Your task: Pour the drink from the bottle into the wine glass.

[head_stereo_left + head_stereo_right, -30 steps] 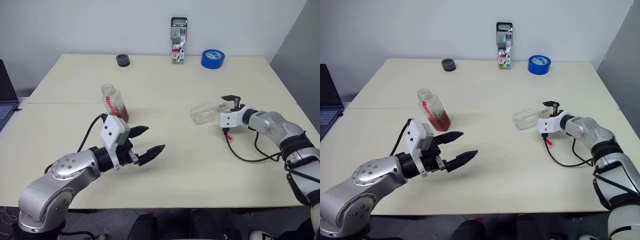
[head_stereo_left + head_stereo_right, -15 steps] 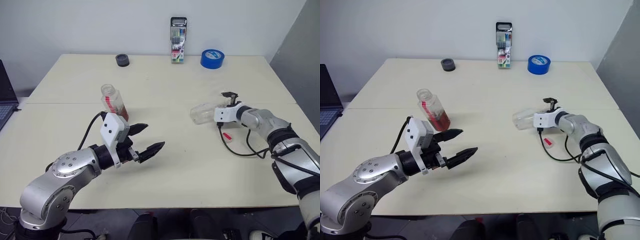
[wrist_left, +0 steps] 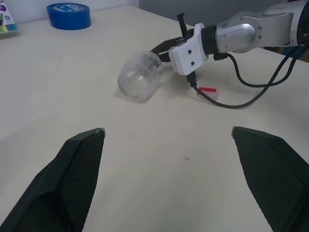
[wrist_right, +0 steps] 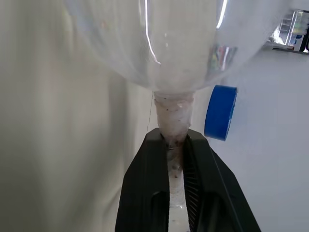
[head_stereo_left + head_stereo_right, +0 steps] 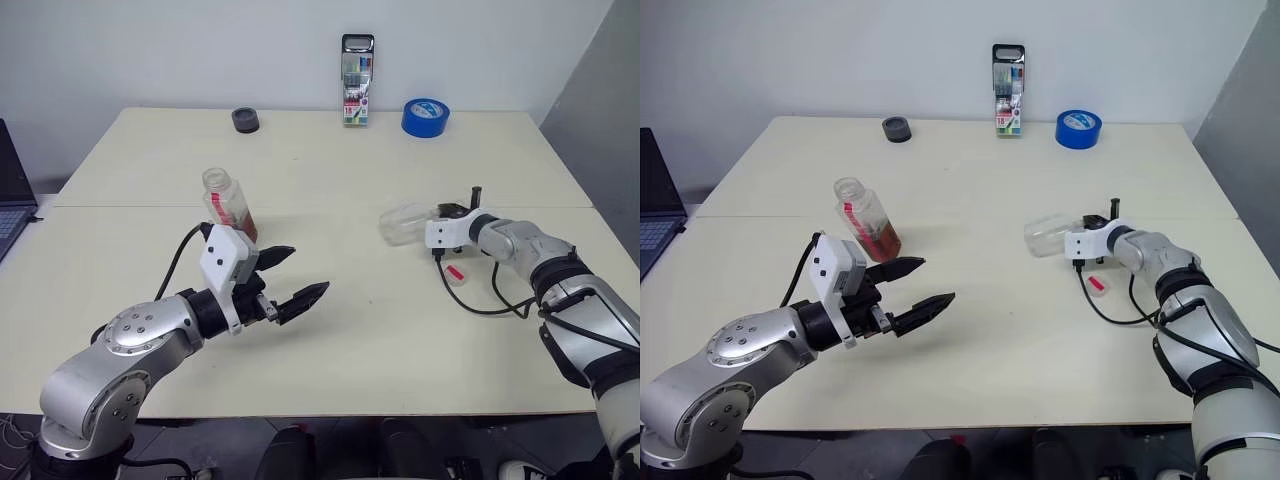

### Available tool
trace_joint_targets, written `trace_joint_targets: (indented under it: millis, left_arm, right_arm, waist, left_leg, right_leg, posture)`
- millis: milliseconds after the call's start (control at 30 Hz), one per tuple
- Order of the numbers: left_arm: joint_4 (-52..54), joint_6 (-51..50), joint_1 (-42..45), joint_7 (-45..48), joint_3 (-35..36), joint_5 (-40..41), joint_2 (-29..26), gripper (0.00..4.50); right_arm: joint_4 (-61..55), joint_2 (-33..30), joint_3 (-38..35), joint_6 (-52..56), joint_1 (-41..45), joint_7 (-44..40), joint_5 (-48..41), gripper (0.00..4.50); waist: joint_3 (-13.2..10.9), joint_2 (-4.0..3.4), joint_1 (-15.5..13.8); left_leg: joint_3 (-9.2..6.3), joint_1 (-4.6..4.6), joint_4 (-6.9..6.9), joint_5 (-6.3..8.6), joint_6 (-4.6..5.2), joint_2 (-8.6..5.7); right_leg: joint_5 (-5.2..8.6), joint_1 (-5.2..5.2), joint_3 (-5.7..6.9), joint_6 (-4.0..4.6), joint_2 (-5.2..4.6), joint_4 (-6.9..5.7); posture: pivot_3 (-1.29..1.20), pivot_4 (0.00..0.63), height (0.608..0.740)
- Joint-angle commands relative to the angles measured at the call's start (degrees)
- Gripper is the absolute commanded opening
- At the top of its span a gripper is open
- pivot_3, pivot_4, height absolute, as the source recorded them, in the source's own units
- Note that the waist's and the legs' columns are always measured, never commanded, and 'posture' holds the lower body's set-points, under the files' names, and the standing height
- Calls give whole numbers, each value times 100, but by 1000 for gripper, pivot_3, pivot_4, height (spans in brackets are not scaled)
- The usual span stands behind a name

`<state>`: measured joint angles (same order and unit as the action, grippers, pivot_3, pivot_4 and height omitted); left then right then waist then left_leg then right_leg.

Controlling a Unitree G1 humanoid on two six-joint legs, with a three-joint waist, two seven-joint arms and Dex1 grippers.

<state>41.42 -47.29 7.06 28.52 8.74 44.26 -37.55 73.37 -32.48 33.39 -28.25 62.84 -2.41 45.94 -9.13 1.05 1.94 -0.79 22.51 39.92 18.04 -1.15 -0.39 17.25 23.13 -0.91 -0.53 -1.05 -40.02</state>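
Observation:
The bottle (image 5: 228, 205) stands open-necked on the table's left half, with the reddish-brown drink (image 5: 243, 226) in its lower part. The wine glass (image 5: 404, 223) lies on its side right of centre, its mouth facing my left arm. My right gripper (image 5: 447, 211) is shut on the glass's stem (image 4: 173, 126), just behind the bowl (image 4: 169, 43). My left gripper (image 5: 300, 276) hovers open in front of the bottle, a little to its right, with nothing between its fingers. In the left wrist view the wine glass (image 3: 141, 75) lies ahead of those fingers.
A small red piece (image 5: 455, 272) lies on the table beside my right wrist cable. Along the far edge stand a marker pack (image 5: 357, 80), a blue tape roll (image 5: 425, 116) and a black round object (image 5: 245, 120). A laptop (image 5: 12, 190) sits off the left edge.
My right gripper has closed on the wine glass's stem. The left arm and the bottle have not moved.

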Motion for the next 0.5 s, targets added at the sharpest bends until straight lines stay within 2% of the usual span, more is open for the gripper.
trace_joint_targets:
  millis: [33, 167, 300, 400, 500]
  left_arm:
    - [223, 82, -33, -17, -6, 96, 28, 4500]
    - [398, 229, -547, -167, 174, -30, 92, 4500]
    - [818, 493, -1639, -277, 415, -189, 217, 4500]
    - [1160, 761, -2312, -605, 607, -356, 530, 4500]
    - [1530, 1249, -2857, -1003, 602, -721, 1082, 4500]
  right_arm:
    - [-7, -22, -85, -60, 214, 167, -93, 111]
    - [-209, 334, -668, -291, 295, -131, -811, 111]
    - [-470, 1053, -1593, -253, 297, -970, -2043, 111]
    - [-853, 1872, -2688, 673, 245, -1853, -3552, 111]
    - [-1558, 2527, -3359, 1774, 28, -2226, -4544, 111]
  waist:
    - [0, 0, 0]
    - [-1, -1, 67]
    - [-2, -3, 201]
    - [-2, -4, 175]
    - [-2, -5, 114]
  left_leg:
    - [0, 0, 0, 0, 0, 0]
    - [1, -1, -2, 0, 0, 1]
    - [3, -3, -8, 0, -1, 7]
    - [-2, -3, -7, 1, 0, 7]
    - [-4, -2, -7, 1, 1, 7]
  right_leg:
    - [0, 0, 0, 0, 0, 0]
    - [0, 2, -3, 0, 1, 0]
    - [0, 4, -5, 1, 4, -3]
    - [0, 4, -1, 1, 4, -4]
    - [-2, 2, 3, 3, 1, -5]
  posture:
    - [0, 150, 740]
    - [0, 150, 740]
    - [0, 150, 740]
    - [0, 150, 740]
    - [0, 150, 740]
